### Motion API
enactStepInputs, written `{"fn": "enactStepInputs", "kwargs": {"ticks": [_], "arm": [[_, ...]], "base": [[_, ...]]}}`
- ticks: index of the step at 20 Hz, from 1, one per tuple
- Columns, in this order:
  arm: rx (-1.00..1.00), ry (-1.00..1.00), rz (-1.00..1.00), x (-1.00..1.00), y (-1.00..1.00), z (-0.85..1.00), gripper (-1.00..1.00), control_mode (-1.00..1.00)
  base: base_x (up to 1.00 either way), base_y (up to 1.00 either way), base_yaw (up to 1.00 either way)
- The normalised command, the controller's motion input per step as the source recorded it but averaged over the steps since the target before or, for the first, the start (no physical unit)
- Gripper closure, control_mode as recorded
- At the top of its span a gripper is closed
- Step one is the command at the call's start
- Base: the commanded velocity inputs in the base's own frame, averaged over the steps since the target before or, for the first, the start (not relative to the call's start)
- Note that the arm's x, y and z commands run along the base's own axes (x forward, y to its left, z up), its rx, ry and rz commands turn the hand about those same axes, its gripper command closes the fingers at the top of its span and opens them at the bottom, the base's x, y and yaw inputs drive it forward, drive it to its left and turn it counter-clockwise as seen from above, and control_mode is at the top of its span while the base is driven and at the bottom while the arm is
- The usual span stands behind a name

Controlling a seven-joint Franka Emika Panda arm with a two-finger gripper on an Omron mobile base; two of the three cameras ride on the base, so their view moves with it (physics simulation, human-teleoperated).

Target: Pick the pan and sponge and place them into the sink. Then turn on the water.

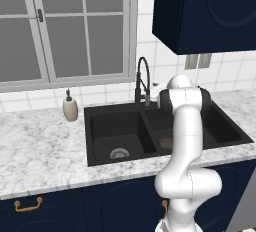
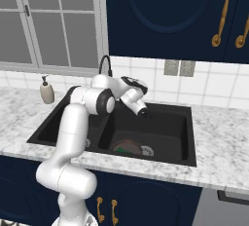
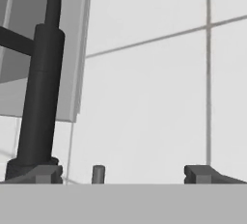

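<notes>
Left of the black two-bowl sink, on the grey-white speckled stone counter: a small cream soap bottle with a dark pump, standing up near the wall, close to the sink's edge. Above it, on the wall: a big window with a pale grey frame.

In the sink's left bowl: just a round silver drain at the bottom. Behind the wall between the two bowls: a tall black tap with a springy curved neck, standing at the sink's back edge.

In the sink's right bowl: the round dark brown pan lying flat on the bottom, near the front wall. Just beside it, touching or nearly so: a bit of green from the small sponge, too small to see well. Next to the pan on the right: another round silver drain.

Above the right bowl, close to the tap's foot: the white arm's dark two-finger gripper, jaws spread wide, holding nothing. In the hand view: the two finger tips far apart, the black tap post close on the left, a small grey peg between, white wall tiles behind.

Up over the sink's right side: dark blue cupboards with gold handles.
</notes>
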Motion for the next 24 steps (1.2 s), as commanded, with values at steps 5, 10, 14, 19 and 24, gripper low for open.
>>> {"fn": "enactStepInputs", "kwargs": {"ticks": [5, 10, 14, 19, 24], "arm": [[0.0, 0.0, 0.0, 0.09, -0.03, -0.01, -1.0, -1.0], [0.0, 0.0, 0.0, 0.08, -0.02, -0.03, -1.0, -1.0], [0.0, 0.0, -0.02, 0.17, 0.0, 0.0, -1.0, -1.0], [-0.01, 0.0, -0.03, 0.09, 0.0, -0.12, -1.0, -1.0], [-0.02, 0.0, -0.01, 0.14, 0.0, -0.16, -1.0, -1.0]], "base": [[0.0, 0.0, 0.0], [0.0, 0.0, 0.0], [0.0, 0.0, 0.0], [0.0, 0.0, 0.0], [0.0, 0.0, 0.0]]}}
